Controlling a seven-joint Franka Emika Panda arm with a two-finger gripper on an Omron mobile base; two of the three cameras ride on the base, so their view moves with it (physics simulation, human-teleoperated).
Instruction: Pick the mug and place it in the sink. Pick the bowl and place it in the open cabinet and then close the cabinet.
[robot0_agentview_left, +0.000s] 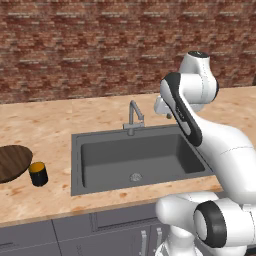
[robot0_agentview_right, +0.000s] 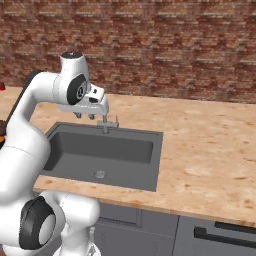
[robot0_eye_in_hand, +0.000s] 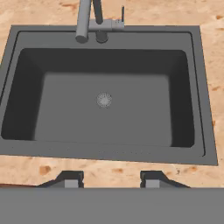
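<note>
grey drawer fronts (robot0_agentview_left: 75, 232) are seen lowest in the left base view, directly under the counter's front edge. above them the speckled tan countertop (robot0_agentview_right: 205, 145) runs back to a red brick wall (robot0_agentview_left: 90, 45).

mug (robot0_agentview_left: 38, 173): small black cylinder with a yellow-orange top, stood upright on the counter left of the sink, well apart from the basin's rim. bowl (robot0_agentview_left: 11, 162): wide, shallow, dark wood grain, cut off by the left frame edge; it is seen just beside the mug, and whether they touch cannot be told.

sink (robot0_agentview_left: 75, 165): dark grey rectangular basin, round drain at its floor, nothing lying in it. a grey metal faucet (robot0_agentview_left: 133, 117) is mounted at the middle of the back rim. a narrow strip of counter is left between the front rim and the counter edge; broad bare counter is noted to the right of the basin in the right base view.

gripper (robot0_agentview_right: 85, 116) is held above the sink's front edge, pointing down, clear of the counter. in the hand view the two fingertips (robot0_eye_in_hand: 70, 179) are set apart with nothing between them; jaws spread, nothing pinched.
</note>
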